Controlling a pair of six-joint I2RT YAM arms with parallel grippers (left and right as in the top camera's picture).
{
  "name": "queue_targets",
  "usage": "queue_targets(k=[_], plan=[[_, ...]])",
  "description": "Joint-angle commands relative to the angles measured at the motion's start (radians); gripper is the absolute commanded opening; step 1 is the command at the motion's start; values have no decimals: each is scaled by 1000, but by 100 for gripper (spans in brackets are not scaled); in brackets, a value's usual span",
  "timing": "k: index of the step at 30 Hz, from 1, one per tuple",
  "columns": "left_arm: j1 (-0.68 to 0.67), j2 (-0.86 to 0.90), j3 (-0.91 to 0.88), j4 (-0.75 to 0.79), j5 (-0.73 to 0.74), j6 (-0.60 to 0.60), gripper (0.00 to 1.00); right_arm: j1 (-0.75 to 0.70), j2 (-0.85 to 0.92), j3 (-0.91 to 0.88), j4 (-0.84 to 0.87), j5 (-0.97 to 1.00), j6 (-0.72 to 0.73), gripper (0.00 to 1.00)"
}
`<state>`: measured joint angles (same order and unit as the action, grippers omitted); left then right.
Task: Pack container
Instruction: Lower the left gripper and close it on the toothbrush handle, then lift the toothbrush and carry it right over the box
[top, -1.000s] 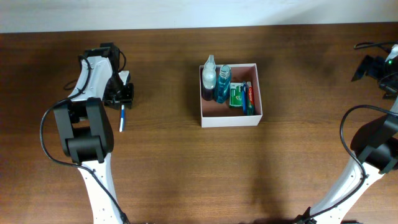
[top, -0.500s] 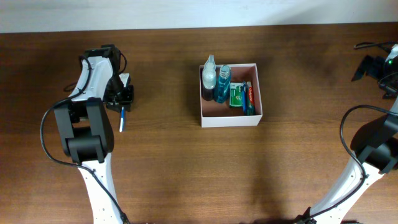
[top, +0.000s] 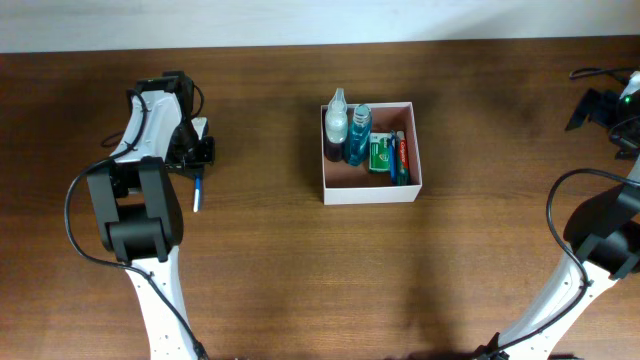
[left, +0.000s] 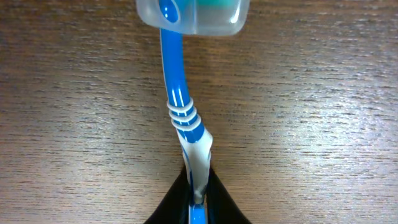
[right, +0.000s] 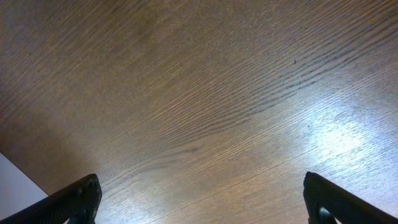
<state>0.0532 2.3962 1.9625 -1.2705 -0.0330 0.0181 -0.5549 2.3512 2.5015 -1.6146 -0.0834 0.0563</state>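
The container (top: 370, 189) is a white-walled square box with a pinkish-brown inside at the table's middle. It holds two blue bottles (top: 348, 128), a green packet (top: 380, 153) and a red tube (top: 402, 152). A blue and white toothbrush (top: 197, 190) with a clear head cap (left: 194, 14) lies on the table at the left. My left gripper (top: 196, 160) is shut on the toothbrush handle (left: 198, 198), the brush pointing away from it. My right gripper (right: 199, 199) is open and empty over bare wood, at the far right of the table (top: 612, 108).
The brown wooden table (top: 300, 260) stretches all around the container. A white wall edge runs along the back. Cables hang by both arms at the table's left and right sides.
The left gripper and toothbrush shifted slightly back and forth by a few pixels. The right arm and the container have not moved.
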Motion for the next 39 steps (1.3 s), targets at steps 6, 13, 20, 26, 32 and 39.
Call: queue_targets(k=[6,13,20,26,32,39], plan=[[2,-20,11,3,-15,-3,1,5,-31,-6,3,-6,5,99],[2,-24,57,-4,-15,-3,1,5,-31,-6,3,-6,5,99],[-2,-32,231,-77,-11,-6,1,5,-31,-6,3,-6,5,99],[-25,-39,485,-158,-11,-6,1,5,-31,-6,3,-6,5,99],[-102,-47,777,-212,-8,-5,2,5,-31,-6,3,-6,5,99],[-246,-54,1028,-212,-8,-3,2,5,-31,-6,3,-6,5,99]])
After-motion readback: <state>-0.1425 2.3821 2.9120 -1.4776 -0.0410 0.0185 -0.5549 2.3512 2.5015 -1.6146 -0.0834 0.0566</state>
